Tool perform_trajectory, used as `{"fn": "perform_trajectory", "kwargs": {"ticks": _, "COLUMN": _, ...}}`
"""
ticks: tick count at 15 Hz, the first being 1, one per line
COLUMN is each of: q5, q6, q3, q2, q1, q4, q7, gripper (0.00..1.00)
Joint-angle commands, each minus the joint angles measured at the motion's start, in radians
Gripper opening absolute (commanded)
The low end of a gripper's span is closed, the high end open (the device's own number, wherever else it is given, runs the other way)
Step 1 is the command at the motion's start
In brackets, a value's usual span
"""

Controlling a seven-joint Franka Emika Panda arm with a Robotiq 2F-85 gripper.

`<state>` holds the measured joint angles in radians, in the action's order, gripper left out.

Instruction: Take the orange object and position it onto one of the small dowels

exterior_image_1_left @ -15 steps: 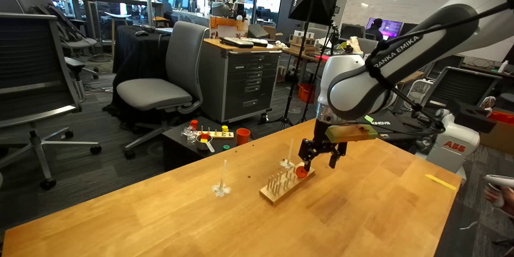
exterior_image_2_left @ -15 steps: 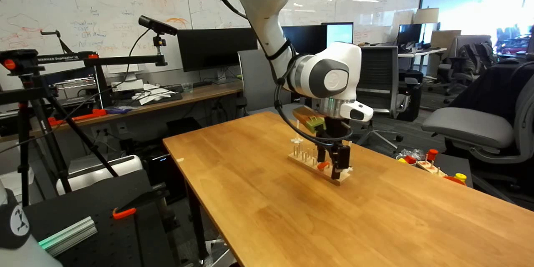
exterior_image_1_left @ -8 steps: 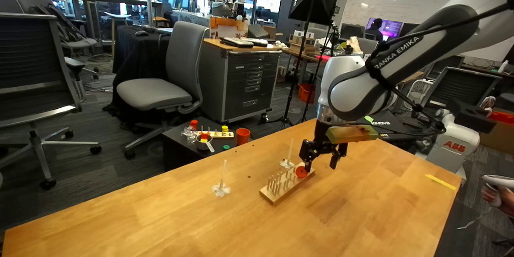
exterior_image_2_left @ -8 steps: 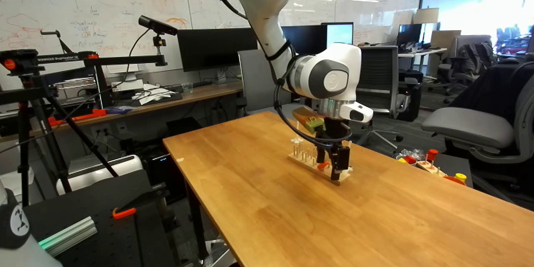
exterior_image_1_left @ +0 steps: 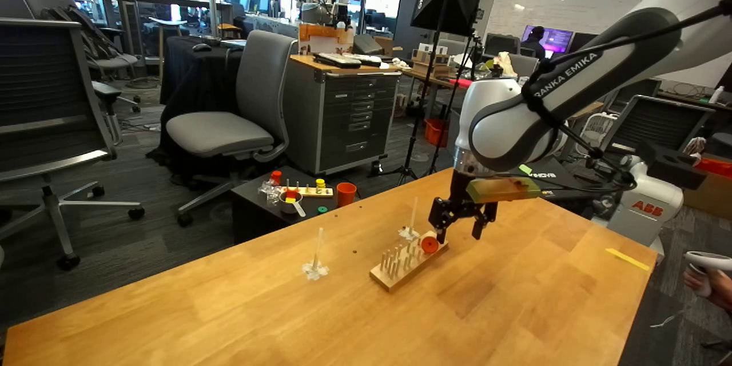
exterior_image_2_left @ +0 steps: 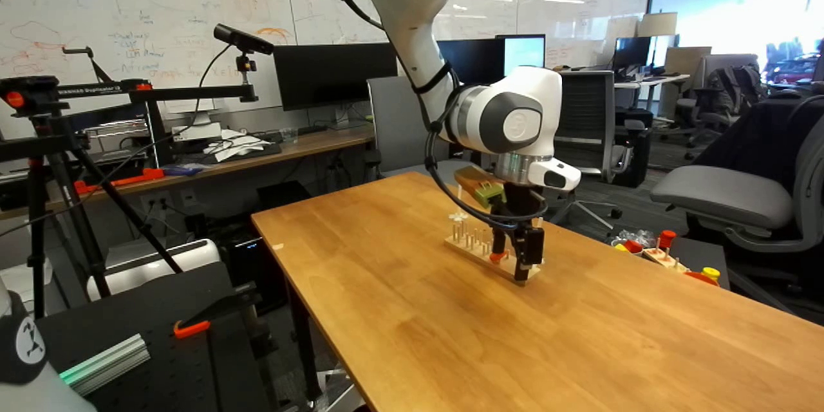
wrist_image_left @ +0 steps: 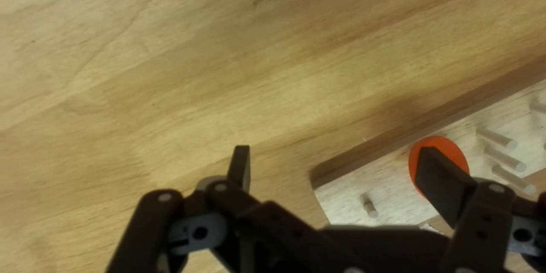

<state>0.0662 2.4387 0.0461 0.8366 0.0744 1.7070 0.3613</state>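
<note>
The orange object (exterior_image_1_left: 429, 245), a small disc, rests on the light-wood block (exterior_image_1_left: 390, 283). It looks tilted in the exterior views; whether a peg passes through it I cannot tell. In the wrist view the disc (wrist_image_left: 450, 148) is partly covered by my right-hand finger (wrist_image_left: 443, 183). My gripper (exterior_image_1_left: 458, 235) is open and empty over the block's end; it is also in the wrist view (wrist_image_left: 334, 151). In an exterior view a fingertip sits just above the disc (exterior_image_2_left: 497, 257); contact is unclear. Small dowels (wrist_image_left: 497, 137) stand left of the disc in the exterior views. A lone dowel (wrist_image_left: 370, 207) stands between the fingers.
Two taller rods on taped bases stand on the table, one apart (exterior_image_1_left: 317, 249) and one just behind the block (exterior_image_1_left: 413, 214). A low black side table holds a red cup (exterior_image_1_left: 346, 194). A yellow tape strip (exterior_image_1_left: 627, 259) lies on the tabletop.
My gripper has shifted slightly to the right in both exterior views and stays open. One finger now covers part of the disc in an exterior view. The disc and block look unmoved.
</note>
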Motion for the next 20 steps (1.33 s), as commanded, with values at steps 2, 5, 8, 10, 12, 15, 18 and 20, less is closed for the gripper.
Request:
{"fn": "perform_trajectory", "kwargs": {"ticks": 2, "q5": 0.017, "q6": -0.006, "q3": 0.007, "q2": -0.011, "q1": -0.007, "q4": 0.006, "q7": -0.009, "gripper": 1.00}}
{"fn": "perform_trajectory", "kwargs": {"ticks": 5, "q5": 0.019, "q6": -0.009, "q3": 0.007, "q2": -0.007, "q1": -0.015, "q4": 0.003, "q7": -0.012, "gripper": 1.00}}
{"fn": "perform_trajectory", "kwargs": {"ticks": 8, "q5": 0.016, "q6": -0.011, "q3": 0.007, "q2": -0.014, "q1": -0.012, "q4": 0.005, "q7": -0.010, "gripper": 1.00}}
{"fn": "perform_trajectory", "kwargs": {"ticks": 10, "q5": 0.017, "q6": -0.013, "q3": 0.007, "q2": -0.026, "q1": -0.010, "q4": 0.008, "q7": -0.007, "gripper": 1.00}}
{"fn": "perform_trajectory", "kwargs": {"ticks": 12, "q5": 0.014, "q6": -0.014, "q3": 0.008, "q2": -0.038, "q1": -0.005, "q4": 0.012, "q7": -0.004, "gripper": 1.00}}
{"fn": "perform_trajectory", "kwargs": {"ticks": 15, "q5": 0.013, "q6": -0.015, "q3": 0.005, "q2": -0.051, "q1": 0.005, "q4": 0.009, "q7": -0.001, "gripper": 1.00}}
{"fn": "perform_trajectory", "kwargs": {"ticks": 18, "q5": 0.012, "q6": -0.018, "q3": -0.003, "q2": -0.054, "q1": 0.019, "q4": 0.000, "q7": 0.002, "gripper": 1.00}}
{"fn": "perform_trajectory", "kwargs": {"ticks": 20, "q5": 0.011, "q6": -0.019, "q3": -0.006, "q2": -0.048, "q1": 0.027, "q4": -0.008, "q7": 0.003, "gripper": 1.00}}
